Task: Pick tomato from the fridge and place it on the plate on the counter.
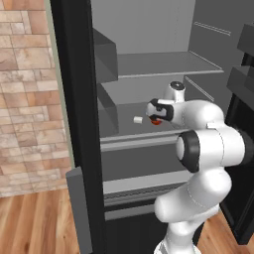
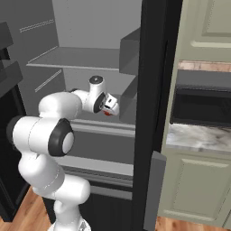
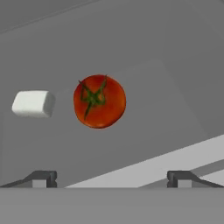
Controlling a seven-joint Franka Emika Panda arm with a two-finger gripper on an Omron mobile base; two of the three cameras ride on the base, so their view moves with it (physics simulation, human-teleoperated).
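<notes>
The tomato (image 3: 99, 101) sits ahead of the released jaws, slightly left of their midline, beside a white block (image 3: 33, 103).

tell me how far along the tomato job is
Done: the fridge stands open and the arm has reached onto a middle shelf. In hand: the open claw faces the tomato, not gripping it; a whitish block lies beside it. Left: grasping, carrying and setting it on the plate.
</notes>
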